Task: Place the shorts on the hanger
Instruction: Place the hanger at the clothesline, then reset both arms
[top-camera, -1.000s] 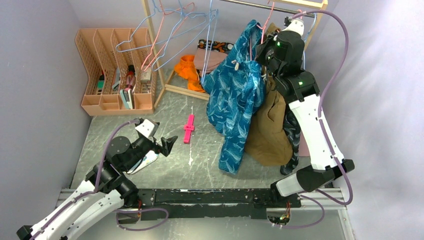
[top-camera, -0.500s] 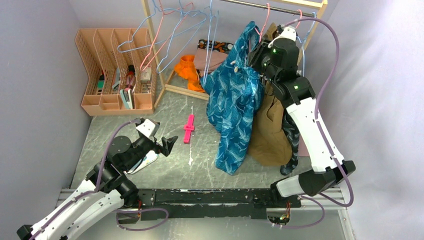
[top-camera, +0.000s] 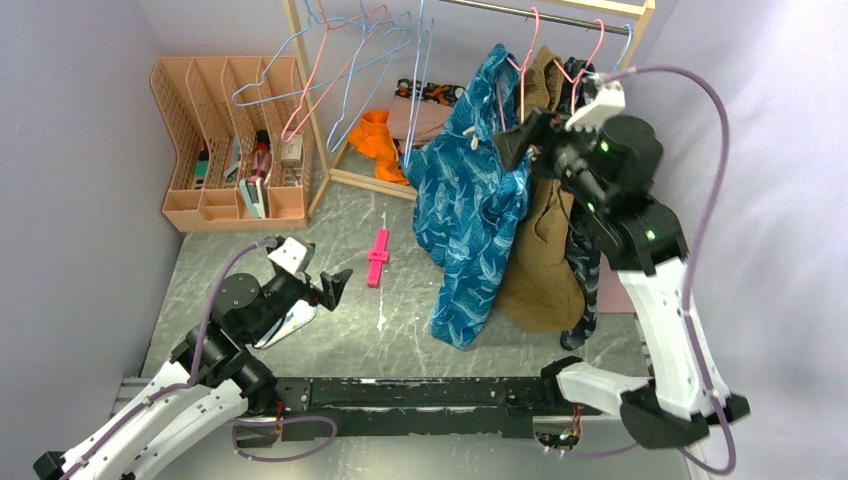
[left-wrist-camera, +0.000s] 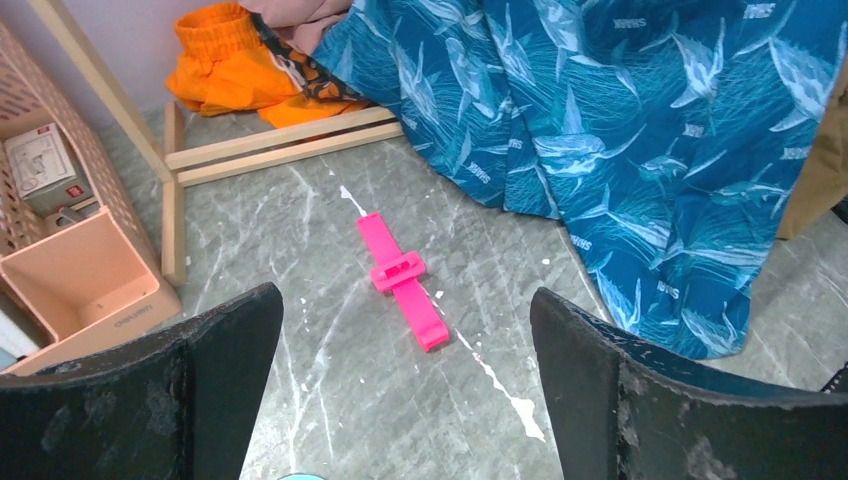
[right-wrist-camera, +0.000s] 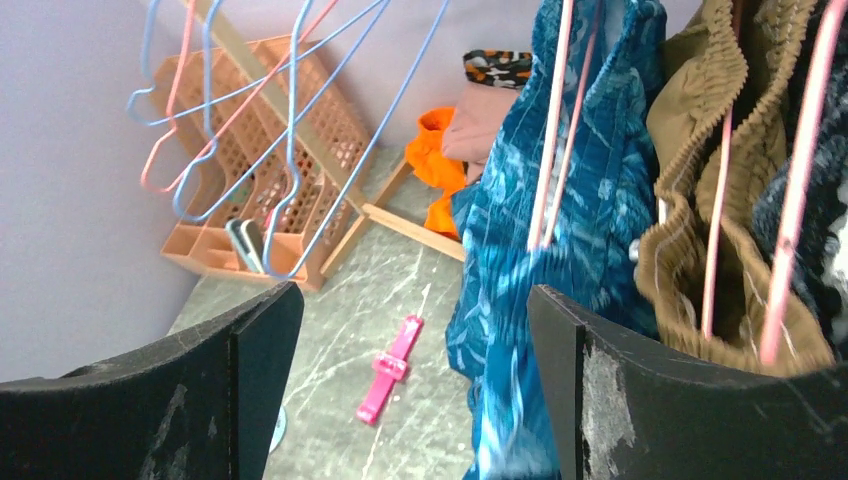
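The teal leaf-print shorts (top-camera: 470, 200) hang draped over the pink hanger (top-camera: 527, 62), whose hook sits on the rail (top-camera: 500, 10) at the back. In the right wrist view the hanger's wires (right-wrist-camera: 553, 130) run down inside the shorts (right-wrist-camera: 600, 230). My right gripper (top-camera: 515, 135) is open just right of the shorts' upper part, with nothing between its fingers (right-wrist-camera: 412, 300). Low at the left, my left gripper (top-camera: 337, 285) hangs open and empty over the floor (left-wrist-camera: 405, 295), with the shorts' hem (left-wrist-camera: 650, 180) ahead of it to the right.
Tan shorts (top-camera: 540, 260) and a dark patterned garment (top-camera: 583, 270) hang right of the teal ones on a pink and a light-blue hanger. A pink clip (top-camera: 377, 257) lies on the grey floor. Light-blue hangers (top-camera: 350, 60), a peach organizer (top-camera: 230, 140) and orange cloth (top-camera: 375, 135) stand at the back left.
My right gripper has opened and let go near the hanger's hook, then drawn away toward the front. The shorts stay hanging on the rail. The left arm has not moved.
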